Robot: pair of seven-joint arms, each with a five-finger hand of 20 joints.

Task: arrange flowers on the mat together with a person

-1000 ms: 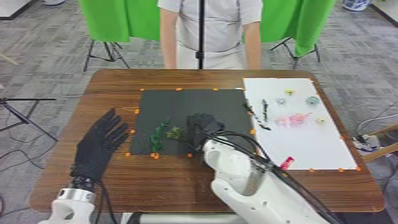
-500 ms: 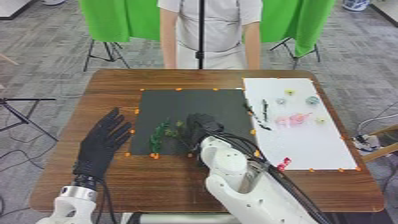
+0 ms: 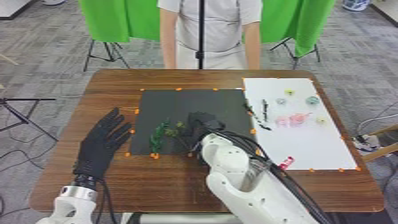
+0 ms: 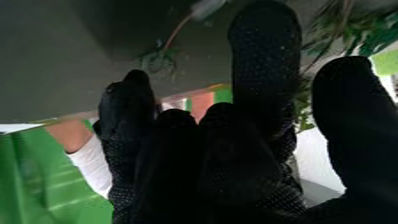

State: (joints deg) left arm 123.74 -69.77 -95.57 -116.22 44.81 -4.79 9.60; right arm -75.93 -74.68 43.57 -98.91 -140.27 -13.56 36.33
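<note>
On the mat (image 3: 191, 101), green sprigs (image 3: 157, 136) lie left of the right hand (image 3: 204, 122); fingers closed.

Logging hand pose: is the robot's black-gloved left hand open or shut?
Open. The left hand has its fingers straight, pointing away from the robot.

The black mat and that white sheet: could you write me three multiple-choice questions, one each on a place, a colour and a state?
1. Where is the white sheet?
A) left of the black mat
B) right of the mat
C) on the floor

2. What colour is the leafy sprig toward the mat's left edge?
A) green
B) blue
C) red

3. How is the left hand?
A) balled up
B) holding a flower
C) fingers straight

1: B, it adjoins the mat's right side.
2: A, its leaves look green.
3: C, its fingers extend forward.
</note>
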